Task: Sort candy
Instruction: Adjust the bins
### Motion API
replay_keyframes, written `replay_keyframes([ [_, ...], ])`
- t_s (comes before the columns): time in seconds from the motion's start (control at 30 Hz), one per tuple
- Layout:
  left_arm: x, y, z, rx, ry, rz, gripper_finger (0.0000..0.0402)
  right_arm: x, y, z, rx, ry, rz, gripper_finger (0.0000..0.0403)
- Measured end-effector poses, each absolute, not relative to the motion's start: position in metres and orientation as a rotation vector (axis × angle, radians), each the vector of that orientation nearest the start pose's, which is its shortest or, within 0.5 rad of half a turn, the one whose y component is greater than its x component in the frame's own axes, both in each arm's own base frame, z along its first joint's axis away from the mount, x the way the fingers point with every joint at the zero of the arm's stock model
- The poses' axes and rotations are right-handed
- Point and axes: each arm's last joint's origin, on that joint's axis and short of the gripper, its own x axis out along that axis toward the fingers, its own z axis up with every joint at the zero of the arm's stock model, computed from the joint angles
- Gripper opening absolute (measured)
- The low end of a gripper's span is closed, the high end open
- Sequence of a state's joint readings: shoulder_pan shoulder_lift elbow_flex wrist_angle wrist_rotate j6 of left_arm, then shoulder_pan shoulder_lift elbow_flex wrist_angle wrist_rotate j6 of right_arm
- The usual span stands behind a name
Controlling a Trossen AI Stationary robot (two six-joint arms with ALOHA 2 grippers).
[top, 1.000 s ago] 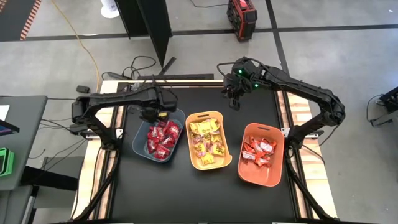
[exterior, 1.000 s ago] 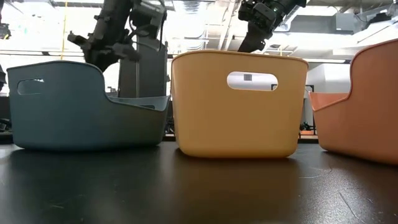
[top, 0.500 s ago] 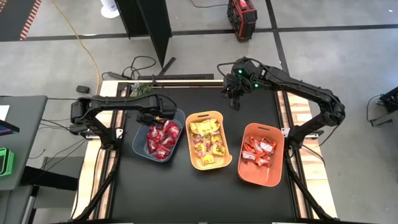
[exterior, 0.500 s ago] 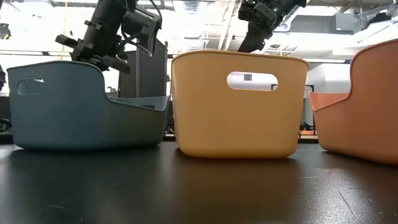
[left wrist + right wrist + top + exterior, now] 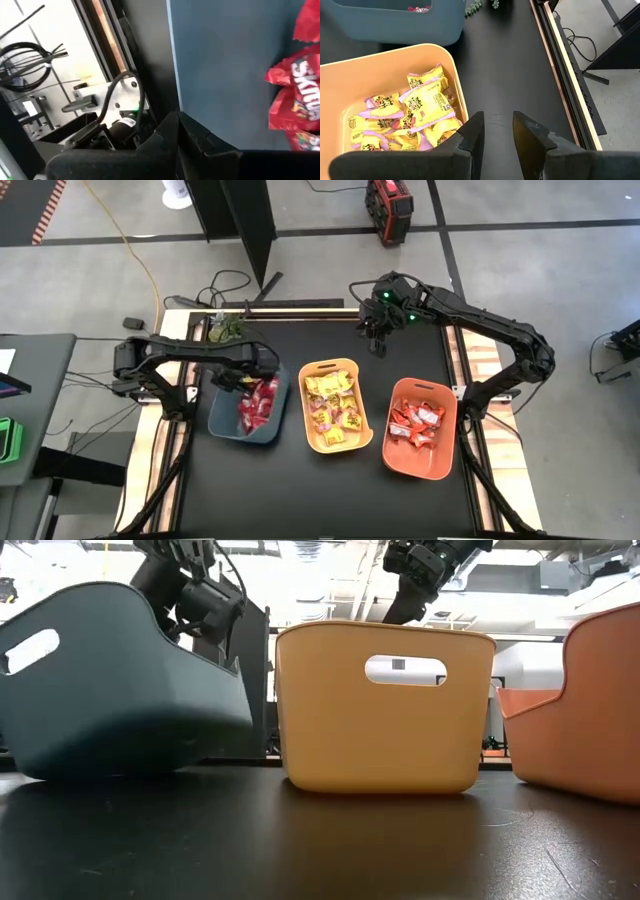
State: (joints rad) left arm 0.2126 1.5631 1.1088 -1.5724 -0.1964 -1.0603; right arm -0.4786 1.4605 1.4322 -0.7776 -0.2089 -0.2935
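1. The candy is lying sorted in three bins: red Skittles packets in the blue-grey bin, yellow packets with pink marks in the yellow bin, and orange-red packets in the orange bin.
2. The blue-grey bin is tilting, one end lifted off the black table, apparently to tip or shift its red packets, which are bunching toward the side nearest the yellow bin.
3. The left gripper is sitting at that bin's far rim with its fingers pinched fully together, seemingly on the bin's wall, which would explain the tilt; the contact itself is hidden.
4. The right gripper is waiting above bare table beyond the yellow bin, fingers narrowly parted around nothing.
5. A small green plant sprig is lying near the table's far edge, just behind the tilting bin; the yellow bin is standing close beside it, leaving little room to swing.
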Motion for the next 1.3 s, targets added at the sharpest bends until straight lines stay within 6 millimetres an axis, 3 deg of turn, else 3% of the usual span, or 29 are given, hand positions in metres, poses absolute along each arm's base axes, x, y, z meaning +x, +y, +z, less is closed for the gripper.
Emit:
replay_keyframes([
  [0.5, 0.248, 0.057, 0.274, -0.78, 1.422, 1.169, 0.0, 0.273, -0.135, 0.35, -0.009, 0.787, -0.139, 0.0119],
  [0.7, 0.242, 0.06, 0.295, -0.766, 1.343, 1.234, 0.0, 0.273, -0.135, 0.35, -0.009, 0.787, -0.14, 0.0119],
  [1.1, 0.225, 0.049, 0.251, -0.835, 1.58, 1.254, 0.0, 0.273, -0.135, 0.35, -0.009, 0.788, -0.139, 0.0119],
  [1.3, 0.234, 0.043, 0.243, -0.954, 1.587, 1.078, 0.0, 0.272, -0.135, 0.35, -0.033, 0.789, -0.132, 0.0119],
])
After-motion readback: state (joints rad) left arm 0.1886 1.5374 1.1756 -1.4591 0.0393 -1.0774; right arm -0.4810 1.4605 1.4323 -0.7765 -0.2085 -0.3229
